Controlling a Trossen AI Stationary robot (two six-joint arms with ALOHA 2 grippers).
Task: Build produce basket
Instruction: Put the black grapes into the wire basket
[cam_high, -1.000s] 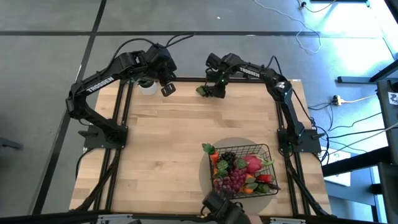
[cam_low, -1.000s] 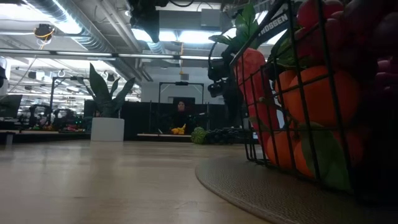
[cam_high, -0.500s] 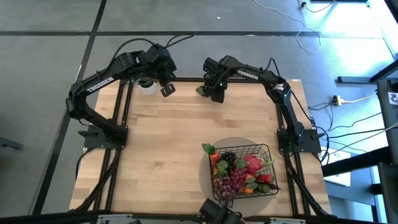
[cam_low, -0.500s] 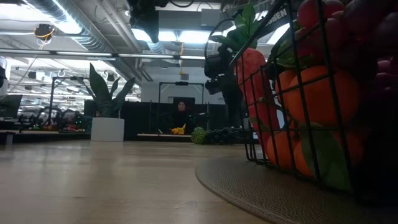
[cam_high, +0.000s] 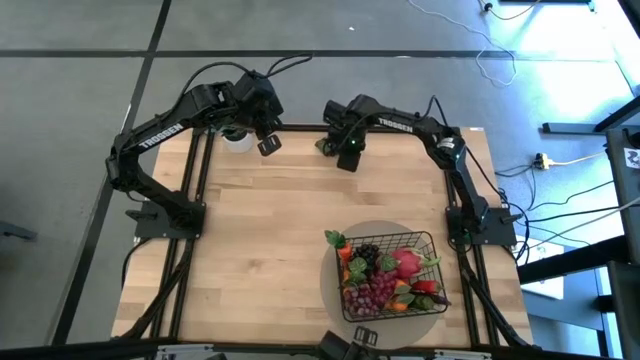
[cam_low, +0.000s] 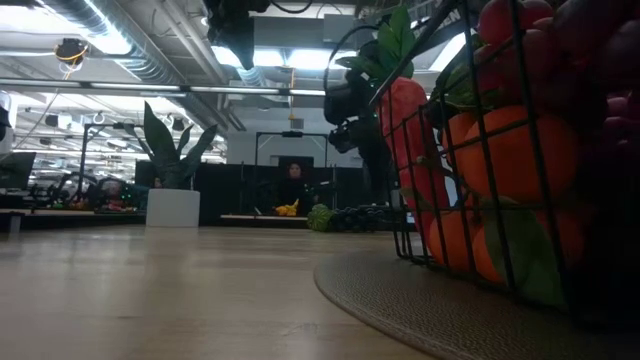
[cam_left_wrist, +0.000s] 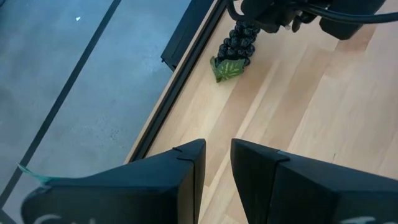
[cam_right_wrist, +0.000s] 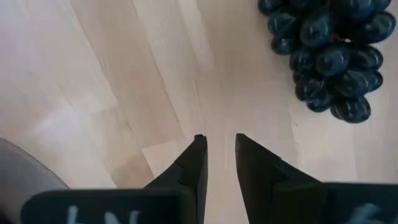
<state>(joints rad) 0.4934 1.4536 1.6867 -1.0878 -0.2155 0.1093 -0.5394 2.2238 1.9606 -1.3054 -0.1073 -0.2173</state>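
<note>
A dark grape bunch (cam_high: 325, 146) with a green leaf lies on the wood at the table's far edge; it also shows in the left wrist view (cam_left_wrist: 239, 40) and the right wrist view (cam_right_wrist: 329, 43). My right gripper (cam_high: 346, 160) (cam_right_wrist: 216, 146) hovers above the table just beside the bunch, on its near-right side, fingers slightly open and pointing down. My left gripper (cam_high: 270, 145) (cam_left_wrist: 217, 152) waits slightly open, raised over the far left part of the table. The black wire basket (cam_high: 432, 245) (cam_low: 520, 150) stands on a round grey mat (cam_high: 327, 282), filled with produce.
A potted plant in a white pot (cam_high: 237, 138) (cam_low: 172, 205) stands at the far left edge, near the left gripper. Bare wood stretches across the table's middle and left (cam_high: 260, 240). The basket and mat fill the near right. A person sits in the room beyond (cam_low: 292, 180).
My right gripper has shifted a little toward the table's near edge, staying close to the grape bunch. The bunch has not moved.
</note>
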